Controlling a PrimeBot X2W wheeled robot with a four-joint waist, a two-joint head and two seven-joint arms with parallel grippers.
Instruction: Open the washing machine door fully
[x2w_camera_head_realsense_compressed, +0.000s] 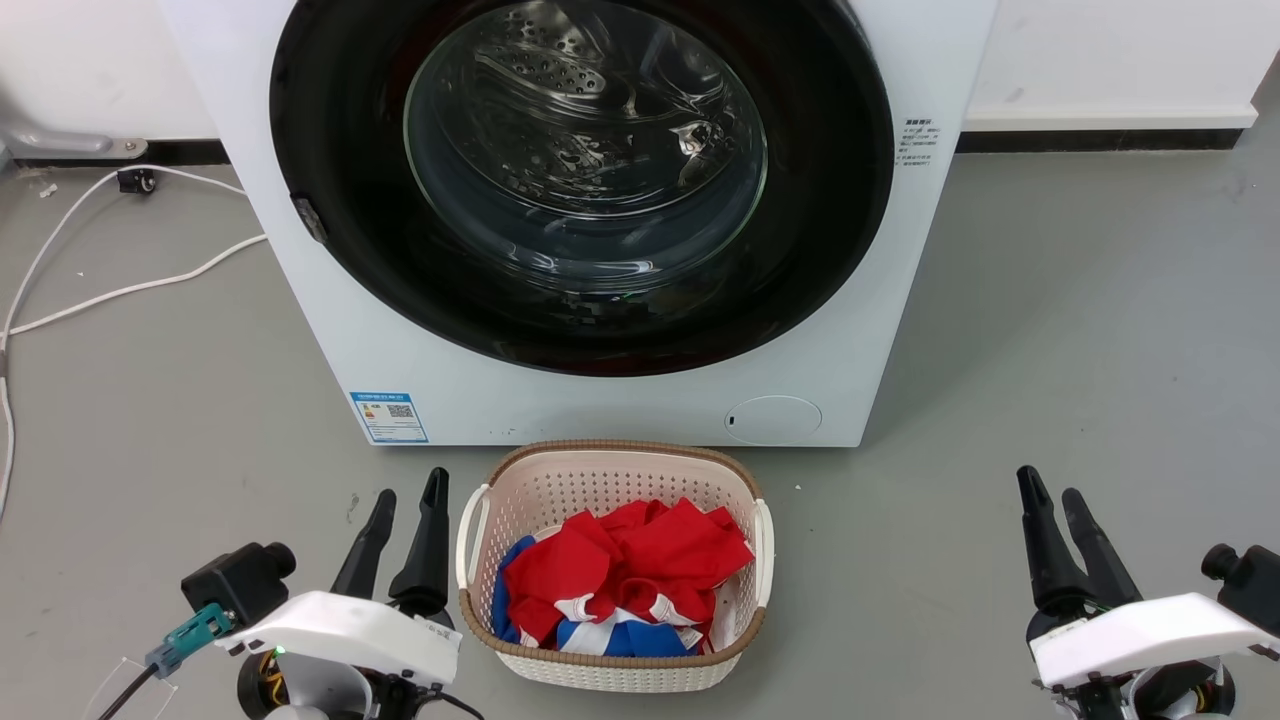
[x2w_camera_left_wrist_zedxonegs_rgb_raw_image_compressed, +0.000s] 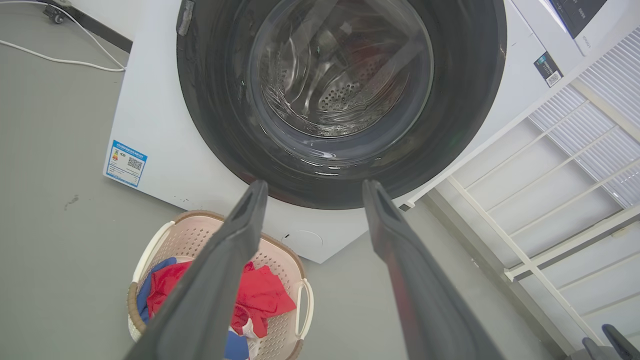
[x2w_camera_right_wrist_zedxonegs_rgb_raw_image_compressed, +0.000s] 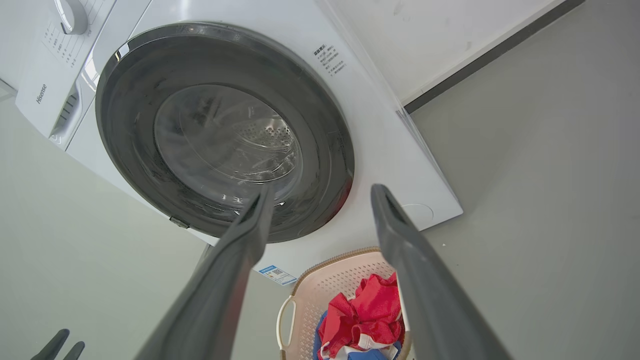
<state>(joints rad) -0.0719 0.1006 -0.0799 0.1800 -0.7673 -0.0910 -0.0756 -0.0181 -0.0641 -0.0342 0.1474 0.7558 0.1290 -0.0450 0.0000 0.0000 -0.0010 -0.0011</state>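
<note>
The washing machine door (x2w_camera_head_realsense_compressed: 330, 150) is a big round glossy black ring around a clear glass bowl, lying flat against the white machine front, shut. It also appears in the left wrist view (x2w_camera_left_wrist_zedxonegs_rgb_raw_image_compressed: 215, 100) and the right wrist view (x2w_camera_right_wrist_zedxonegs_rgb_raw_image_compressed: 130, 115). A small latch tab (x2w_camera_head_realsense_compressed: 309, 218) sits on its left rim. My left gripper (x2w_camera_head_realsense_compressed: 405, 500) is open at the lower left, well short of the machine, nothing between its fingers (x2w_camera_left_wrist_zedxonegs_rgb_raw_image_compressed: 240, 235). My right gripper (x2w_camera_head_realsense_compressed: 1052, 497) is open at the lower right, also empty, fingers (x2w_camera_right_wrist_zedxonegs_rgb_raw_image_compressed: 400, 235) apart.
A cream laundry basket (x2w_camera_head_realsense_compressed: 610, 462) with red, blue and white clothes stands on the grey floor right in front of the machine, between my grippers. White cables (x2w_camera_head_realsense_compressed: 130, 290) trail on the floor at the left. A white railing (x2w_camera_left_wrist_zedxonegs_rgb_raw_image_compressed: 540, 200) stands to one side of the machine.
</note>
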